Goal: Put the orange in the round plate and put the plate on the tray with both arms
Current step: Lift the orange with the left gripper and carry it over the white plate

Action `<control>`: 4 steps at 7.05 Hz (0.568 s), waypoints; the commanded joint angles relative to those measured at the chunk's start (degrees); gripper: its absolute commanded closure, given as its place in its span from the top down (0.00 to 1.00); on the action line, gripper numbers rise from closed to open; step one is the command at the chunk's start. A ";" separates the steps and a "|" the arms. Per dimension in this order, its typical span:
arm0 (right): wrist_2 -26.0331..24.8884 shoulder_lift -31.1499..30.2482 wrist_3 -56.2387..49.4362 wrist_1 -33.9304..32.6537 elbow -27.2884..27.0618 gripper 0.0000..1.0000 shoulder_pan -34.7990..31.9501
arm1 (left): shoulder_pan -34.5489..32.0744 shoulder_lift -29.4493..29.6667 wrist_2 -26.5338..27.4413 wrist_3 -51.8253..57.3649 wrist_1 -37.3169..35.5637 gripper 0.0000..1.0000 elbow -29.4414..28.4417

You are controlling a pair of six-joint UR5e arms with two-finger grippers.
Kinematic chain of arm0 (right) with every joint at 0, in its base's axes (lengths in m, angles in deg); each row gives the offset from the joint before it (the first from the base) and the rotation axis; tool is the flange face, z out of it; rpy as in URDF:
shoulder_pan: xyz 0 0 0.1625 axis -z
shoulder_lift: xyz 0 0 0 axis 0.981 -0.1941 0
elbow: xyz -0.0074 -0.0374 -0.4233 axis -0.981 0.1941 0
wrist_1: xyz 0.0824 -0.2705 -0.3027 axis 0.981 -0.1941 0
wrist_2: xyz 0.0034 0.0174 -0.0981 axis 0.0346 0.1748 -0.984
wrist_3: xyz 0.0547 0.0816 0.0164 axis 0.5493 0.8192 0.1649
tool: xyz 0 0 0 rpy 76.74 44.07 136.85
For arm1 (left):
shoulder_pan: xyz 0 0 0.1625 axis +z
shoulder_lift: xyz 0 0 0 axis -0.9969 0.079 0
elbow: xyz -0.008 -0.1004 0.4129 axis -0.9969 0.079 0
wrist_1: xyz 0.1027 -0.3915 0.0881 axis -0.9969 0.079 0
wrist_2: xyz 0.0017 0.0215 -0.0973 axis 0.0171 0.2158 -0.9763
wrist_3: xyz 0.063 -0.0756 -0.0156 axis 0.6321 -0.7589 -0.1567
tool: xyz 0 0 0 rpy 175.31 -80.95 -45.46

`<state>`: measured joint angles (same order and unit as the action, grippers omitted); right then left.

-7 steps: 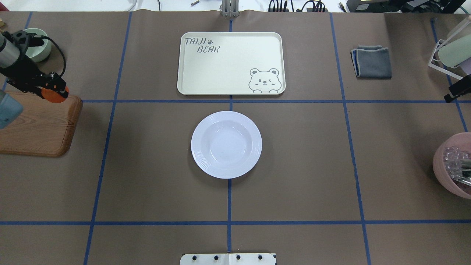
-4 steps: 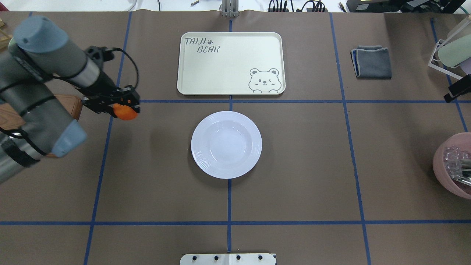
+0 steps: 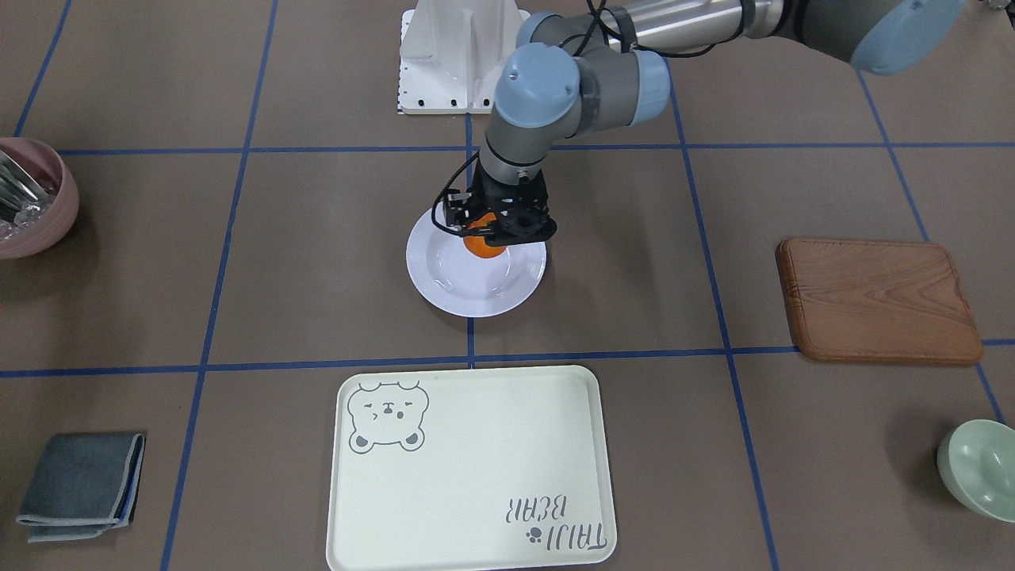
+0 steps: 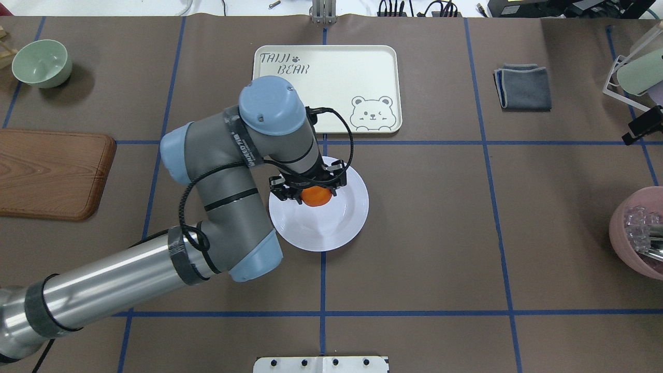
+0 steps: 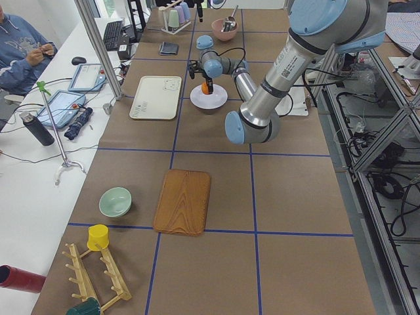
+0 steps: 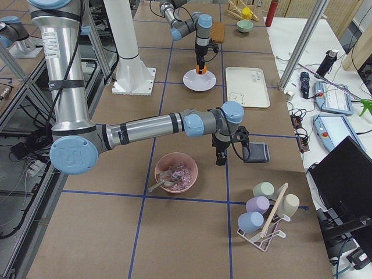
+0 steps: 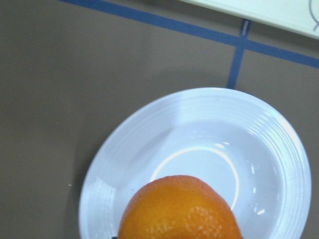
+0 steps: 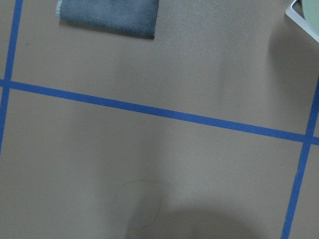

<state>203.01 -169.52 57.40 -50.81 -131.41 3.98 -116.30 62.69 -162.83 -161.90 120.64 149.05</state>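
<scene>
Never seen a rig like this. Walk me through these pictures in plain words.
Two jointed robot arms work at a taped table. Cameras look from overhead, from across the table, from each end, and from each wrist. The left pincer is shut on the orange, holding it over the round plate, as the left wrist view shows close up. The tray lies beyond the plate. The right pincer hangs near a grey cloth. A wooden board, a green bowl and a pink bowl sit at the sides.

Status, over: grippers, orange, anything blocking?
Left gripper shut on orange, over round plate, not released. Right gripper beside grey cloth, open. Nothing between plate and tray.
</scene>
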 commanded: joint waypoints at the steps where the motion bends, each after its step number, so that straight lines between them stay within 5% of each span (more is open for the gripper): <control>1: -0.07 0.03 0.00 0.00 0.04 1.00 0.12 | 1.21 2.34 2.20 0.39 0.12 0.00 -3.56; 4: -0.07 0.03 0.00 0.00 0.13 1.00 0.30 | 2.08 1.64 2.73 0.40 0.38 0.00 -5.05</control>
<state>202.94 -169.49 57.39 -50.80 -131.34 4.21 -114.83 64.38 -160.28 -161.38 120.89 144.49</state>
